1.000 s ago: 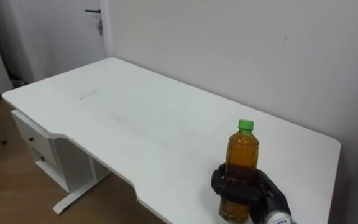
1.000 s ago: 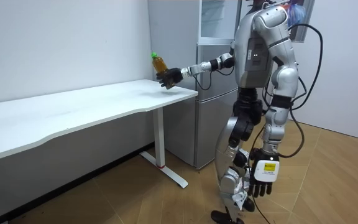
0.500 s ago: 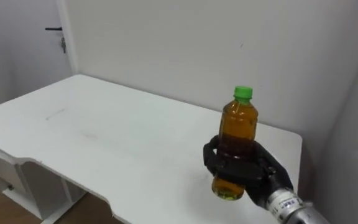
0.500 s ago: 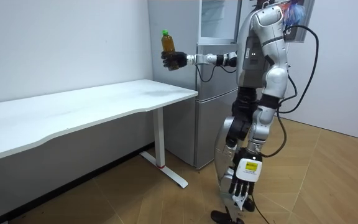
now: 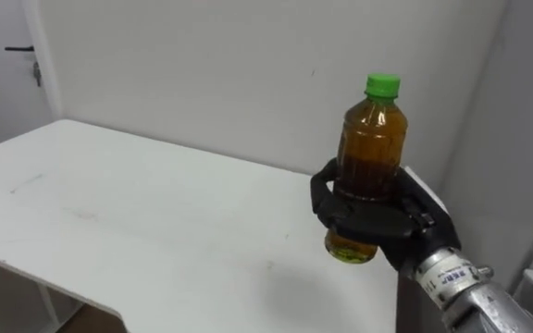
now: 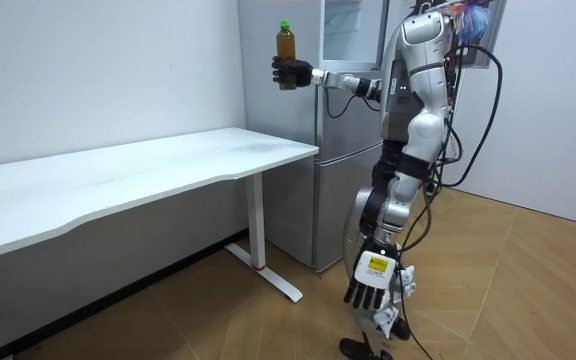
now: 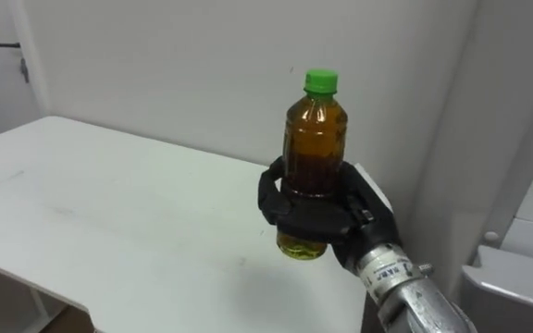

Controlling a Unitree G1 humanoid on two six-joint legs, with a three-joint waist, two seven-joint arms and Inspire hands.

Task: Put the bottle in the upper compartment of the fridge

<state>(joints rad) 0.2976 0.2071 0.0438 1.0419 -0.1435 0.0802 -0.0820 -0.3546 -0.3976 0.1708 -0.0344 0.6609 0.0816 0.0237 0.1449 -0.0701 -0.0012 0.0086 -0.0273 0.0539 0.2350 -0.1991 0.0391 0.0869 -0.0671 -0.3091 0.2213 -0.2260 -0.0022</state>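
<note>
Raises the bottle (image 5: 370, 153) higher than before, well clear of the counter (image 5: 137, 222), nearer the fridge (image 6: 333, 200). Grips it upright in the right hand (image 5: 378, 217); hangs the left hand (image 6: 368, 290) loose-fingered.

The white table (image 5: 155, 231) stands along the wall, on white legs on the wooden floor (image 6: 528, 290). The fridge (image 6: 336, 205) stands on the same floor just beside the table's end. The robot stands before the fridge.
</note>
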